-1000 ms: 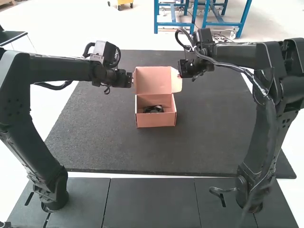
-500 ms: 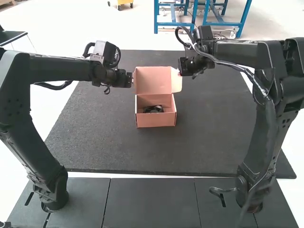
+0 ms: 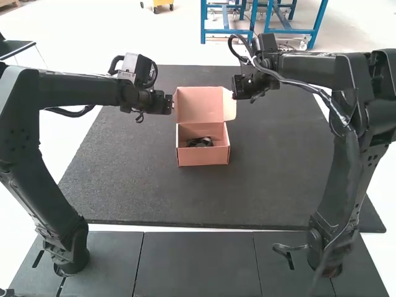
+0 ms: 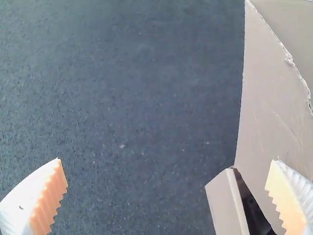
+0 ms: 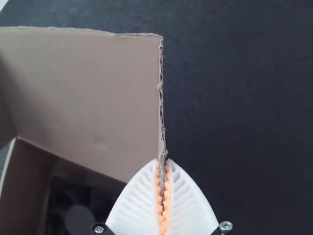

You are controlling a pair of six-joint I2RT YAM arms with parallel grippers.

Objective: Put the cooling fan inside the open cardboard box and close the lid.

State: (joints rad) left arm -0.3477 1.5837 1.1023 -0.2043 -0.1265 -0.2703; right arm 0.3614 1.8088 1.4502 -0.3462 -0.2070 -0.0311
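Note:
The open cardboard box (image 3: 203,153) stands mid-mat with its lid (image 3: 199,105) upright at the far side. A black cooling fan (image 3: 199,143) lies inside; it shows dark under the lid in the right wrist view (image 5: 73,210). My right gripper (image 3: 235,94) is shut on the right edge of the lid (image 5: 88,93), the cardboard pinched between its fingertips (image 5: 162,188). At the lid's left edge my left gripper (image 3: 168,104) is open (image 4: 166,200). One pad (image 4: 288,200) lies against the cardboard panel (image 4: 274,122) and the other (image 4: 46,196) hangs over the mat.
A dark rubber mat (image 3: 124,173) covers the table around the box, with free room on all sides. A small side flap (image 4: 225,200) of the box sticks out by the left gripper's inner finger.
The right gripper has closed on the lid's edge. The left arm and the box have stayed put.

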